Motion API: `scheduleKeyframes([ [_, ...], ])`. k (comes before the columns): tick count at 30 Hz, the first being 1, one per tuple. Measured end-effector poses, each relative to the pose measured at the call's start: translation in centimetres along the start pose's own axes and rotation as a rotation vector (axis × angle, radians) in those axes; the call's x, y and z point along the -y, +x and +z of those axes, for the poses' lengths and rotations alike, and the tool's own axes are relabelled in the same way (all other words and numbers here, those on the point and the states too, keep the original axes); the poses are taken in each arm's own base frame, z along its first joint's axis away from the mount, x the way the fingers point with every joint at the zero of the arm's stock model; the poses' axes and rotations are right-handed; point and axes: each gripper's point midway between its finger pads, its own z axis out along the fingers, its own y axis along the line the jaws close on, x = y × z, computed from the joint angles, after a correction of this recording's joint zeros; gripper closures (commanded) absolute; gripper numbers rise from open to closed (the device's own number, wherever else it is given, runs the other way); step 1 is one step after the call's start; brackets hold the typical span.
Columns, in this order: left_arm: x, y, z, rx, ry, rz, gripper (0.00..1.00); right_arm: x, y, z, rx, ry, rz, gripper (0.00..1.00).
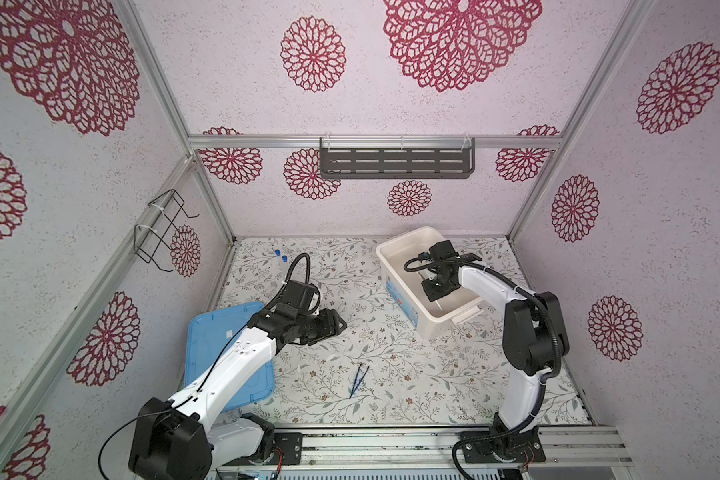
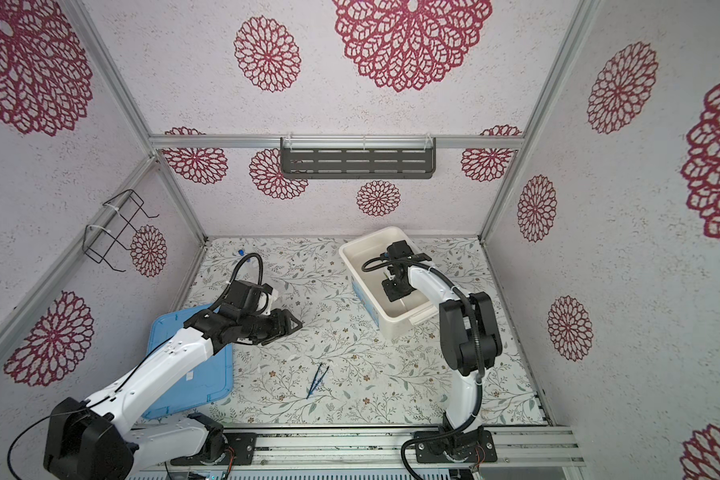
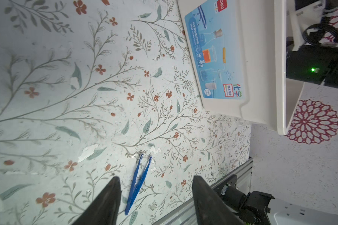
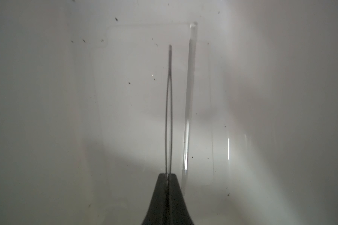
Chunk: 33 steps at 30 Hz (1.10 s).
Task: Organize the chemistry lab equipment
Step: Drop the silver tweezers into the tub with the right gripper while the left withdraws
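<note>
Robot test cell: aluminium frame [image 1: 258, 142], walls papered with red medallions [image 1: 312, 54], floral tabletop [image 1: 412, 374], dark wall shelf [image 1: 395, 163], wire rack [image 1: 161, 230], left arm [image 1: 229, 370], right arm [image 1: 520, 386] bolted to front rail [image 1: 391, 446].

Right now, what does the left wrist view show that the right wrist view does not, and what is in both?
Only the left wrist view: blue tweezers on the floral table, before the open left hand, and the labelled outer wall of the white tub. Only the right wrist view: the right hand shut on a thin silvery tool, a clear rod beside it. Both: the white tub, outside in one, inside in the other.
</note>
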Motion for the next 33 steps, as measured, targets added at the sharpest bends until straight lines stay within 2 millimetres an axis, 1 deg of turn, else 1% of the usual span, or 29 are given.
scheduleKeyframes([
  [2,-1.0,1.0,-0.4,-0.009,-0.033,-0.003,0.38,0.0,0.5,1.1,-0.026,-0.001,0.0,0.98],
  [4,-2.2,2.0,-0.5,-0.029,-0.069,-0.009,0.38,0.0,0.6,1.8,-0.034,-0.002,0.002,0.93],
  [6,-3.2,3.0,-0.5,-0.056,-0.101,-0.015,0.38,0.1,0.5,2.0,-0.03,0.005,0.005,0.87],
  [7,-3.6,3.4,-0.5,-0.068,-0.116,-0.018,0.38,0.2,0.3,2.1,-0.026,0.008,0.005,0.82],
  [9,-3.8,3.5,-0.6,-0.074,-0.133,-0.016,0.38,0.2,0.1,2.2,-0.019,0.011,0.007,0.76],
  [11,-3.7,3.2,-1.0,-0.078,-0.152,-0.014,0.39,0.3,-0.2,2.2,-0.013,0.012,0.006,0.68],
  [13,-3.6,2.2,-1.8,-0.057,-0.194,-0.01,0.38,0.6,-0.8,1.8,-0.001,0.015,0.007,0.59],
  [14,-3.6,1.6,-2.3,-0.039,-0.217,-0.005,0.38,0.7,-1.2,1.6,0.005,0.017,0.007,0.57],
  [15,-3.5,0.9,-2.9,-0.017,-0.236,0.003,0.37,0.8,-1.6,1.3,0.013,0.019,0.002,0.55],
  [18,-3.5,-0.3,-4.3,0.04,-0.284,0.033,0.29,1.2,-2.6,0.4,0.037,0.026,-0.009,0.54],
  [21,-3.9,-0.4,-5.3,0.069,-0.309,0.05,0.27,1.3,-3.0,-0.7,0.048,0.03,-0.011,0.53],
  [23,-4.0,-0.4,-5.8,0.081,-0.316,0.055,0.27,1.5,-3.7,-2.3,0.07,0.035,-0.01,0.53],
  [25,-4.4,-0.4,-6.4,0.103,-0.337,0.053,0.26,1.9,-5.0,-4.7,0.129,0.046,-0.022,0.53],
  [26,-4.6,-0.5,-6.7,0.117,-0.351,0.048,0.24,2.1,-5.7,-6.1,0.163,0.053,-0.03,0.53],
  [28,-5.8,-0.7,-7.7,0.155,-0.415,0.028,0.19,2.5,-6.9,-9.4,0.242,0.07,-0.06,0.53],
  [31,-7.7,-1.2,-9.5,0.211,-0.507,-0.022,0.15,2.3,-8.4,-14.9,0.378,0.093,-0.131,0.53],
  [32,-8.1,-1.4,-10.1,0.233,-0.527,-0.039,0.14,2.1,-8.6,-16.4,0.415,0.097,-0.159,0.52],
  [33,-8.6,-1.7,-10.7,0.258,-0.546,-0.059,0.13,1.5,-8.9,-18.2,0.466,0.1,-0.206,0.47],
])
